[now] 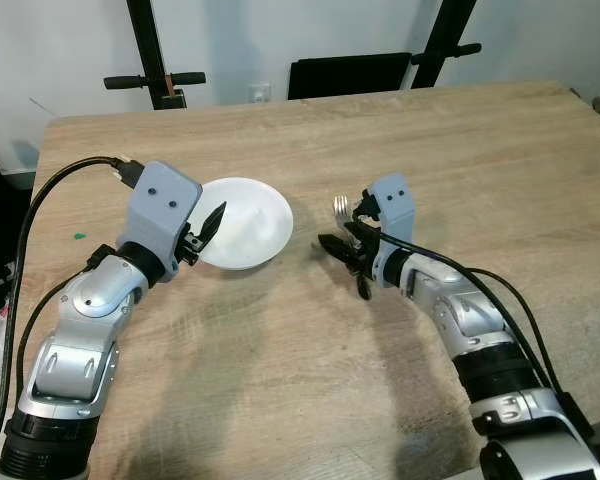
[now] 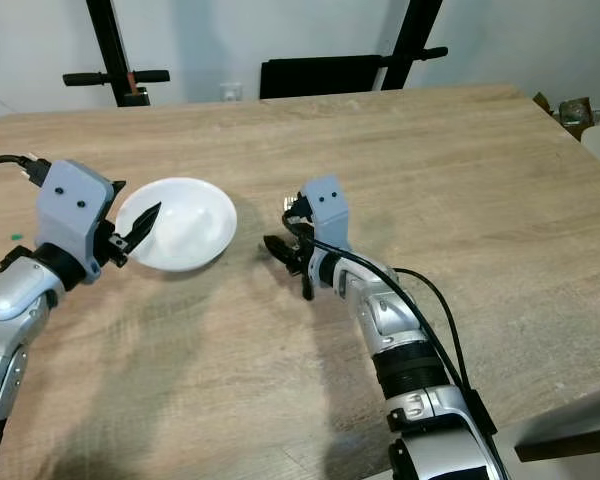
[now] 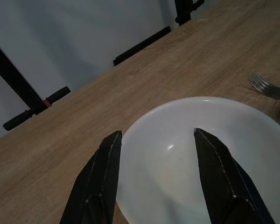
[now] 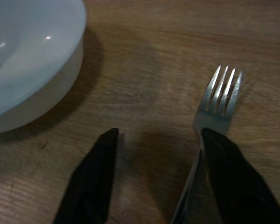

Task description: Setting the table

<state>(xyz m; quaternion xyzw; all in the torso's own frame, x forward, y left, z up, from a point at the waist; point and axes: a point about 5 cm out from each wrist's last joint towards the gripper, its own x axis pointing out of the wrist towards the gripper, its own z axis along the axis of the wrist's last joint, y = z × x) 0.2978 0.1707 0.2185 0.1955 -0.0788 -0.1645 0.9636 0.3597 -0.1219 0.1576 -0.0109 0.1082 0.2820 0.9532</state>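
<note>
A white bowl (image 1: 245, 222) stands on the wooden table (image 1: 400, 140), left of centre. My left gripper (image 1: 208, 228) hovers at the bowl's near-left rim, open, its two black fingers (image 3: 105, 177) spread over the bowl (image 3: 205, 154) with nothing between them. A metal fork (image 1: 341, 208) lies on the wood to the right of the bowl, tines pointing away from me. My right gripper (image 1: 346, 265) is low over the table beside it, open. In the right wrist view the fork (image 4: 219, 100) runs along the inside of one finger (image 4: 233, 177), with bare wood between the fingers.
Black stand legs (image 1: 155, 80) and a dark chair back (image 1: 350, 75) rise behind the table's far edge. A black cable (image 1: 50, 190) loops off my left arm over the table's left edge. Bare wood stretches to the right and near side.
</note>
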